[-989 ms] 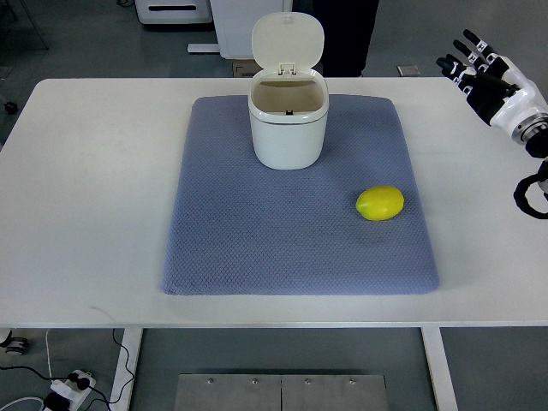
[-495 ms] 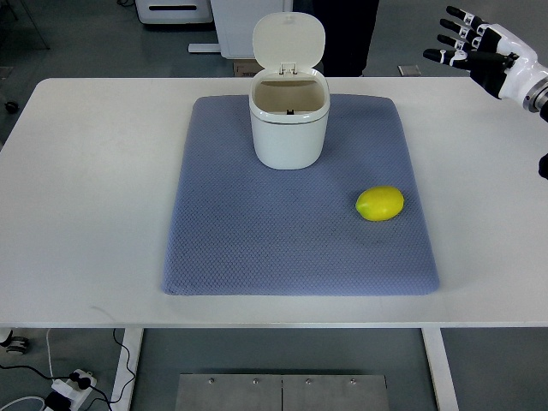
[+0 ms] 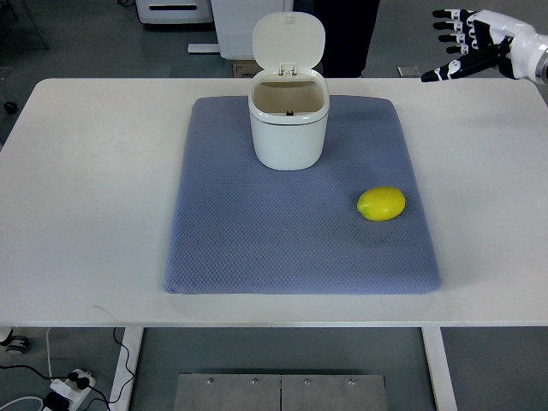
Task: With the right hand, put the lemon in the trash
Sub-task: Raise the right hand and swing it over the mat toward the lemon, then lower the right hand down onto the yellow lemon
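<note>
Right hand (image 3: 469, 43) spread, empty, well clear of lemon (image 3: 381, 204). Risk: round lemon rolling off mat (image 3: 257, 248) under off-centre grasp.

white table (image 3: 86, 188) carries a blue-grey mat (image 3: 282, 248) lying flat at its middle.

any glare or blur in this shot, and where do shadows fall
Top view: sharp throughout, with no strong glare on the white table; soft, even light; only a faint shadow under the lemon and beside the bin on the mat; right hand looks crisp.
</note>
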Tool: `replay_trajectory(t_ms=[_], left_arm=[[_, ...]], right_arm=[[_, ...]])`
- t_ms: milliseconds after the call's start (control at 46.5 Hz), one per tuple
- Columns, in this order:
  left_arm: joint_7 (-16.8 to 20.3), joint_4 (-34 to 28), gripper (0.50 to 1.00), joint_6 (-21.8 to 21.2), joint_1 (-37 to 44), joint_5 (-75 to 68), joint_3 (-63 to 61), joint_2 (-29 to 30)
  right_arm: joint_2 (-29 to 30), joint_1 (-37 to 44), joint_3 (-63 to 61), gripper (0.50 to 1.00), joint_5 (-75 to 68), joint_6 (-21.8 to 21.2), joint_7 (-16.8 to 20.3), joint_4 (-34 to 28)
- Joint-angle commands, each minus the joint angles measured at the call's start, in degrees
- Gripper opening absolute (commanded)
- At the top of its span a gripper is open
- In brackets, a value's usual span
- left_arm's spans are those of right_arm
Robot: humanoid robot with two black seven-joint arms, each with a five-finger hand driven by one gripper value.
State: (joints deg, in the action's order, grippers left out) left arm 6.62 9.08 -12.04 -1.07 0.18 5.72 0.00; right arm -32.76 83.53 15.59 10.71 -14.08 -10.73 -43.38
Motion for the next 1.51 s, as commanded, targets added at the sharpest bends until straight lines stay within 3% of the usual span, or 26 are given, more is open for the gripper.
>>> replay_trajectory(t_ms=[0, 172, 387, 774, 1032, 1484], left_arm=[[0.06, -0.03, 1.000, 0.00, 0.01, -0.01, 0.00, 0.00], [-0.03, -0.02, 1.000, 0.00, 0.01, -0.01, 0.00, 0.00], [-0.03, -0.03, 1.000, 0.00, 0.01, -0.01, 0.00, 0.00], [-0.03, -0.03, 1.000, 0.00, 0.01, -0.01, 0.00, 0.00], [-0.03, 0.06, 1.000, 0.00, 0.01, -0.01, 0.00, 0.00], [0.06, 0.06, 1.000, 0.00, 0.01, -0.01, 0.00, 0.00]], right_arm=[[-0.81, 2.34, 4.27, 1.000, -0.07, 0.02, 0.00, -2.05], [-1.60, 5.86, 9.98, 1.000, -0.07, -1.64, -0.43, -4.16], [-3.18, 11.21, 15.52, 1.000, 0.72, -3.32, -3.60, -9.26], [-2.13, 22.91, 28.53, 1.000, 6.61, -2.70, -3.07, -18.93], [2.35, 27.30, 34.59, 1.000, 7.31, -2.09, -2.37, -23.32], [15.71, 31.44, 44.44, 1.000, 7.22, 3.89, 0.35, -26.23]])
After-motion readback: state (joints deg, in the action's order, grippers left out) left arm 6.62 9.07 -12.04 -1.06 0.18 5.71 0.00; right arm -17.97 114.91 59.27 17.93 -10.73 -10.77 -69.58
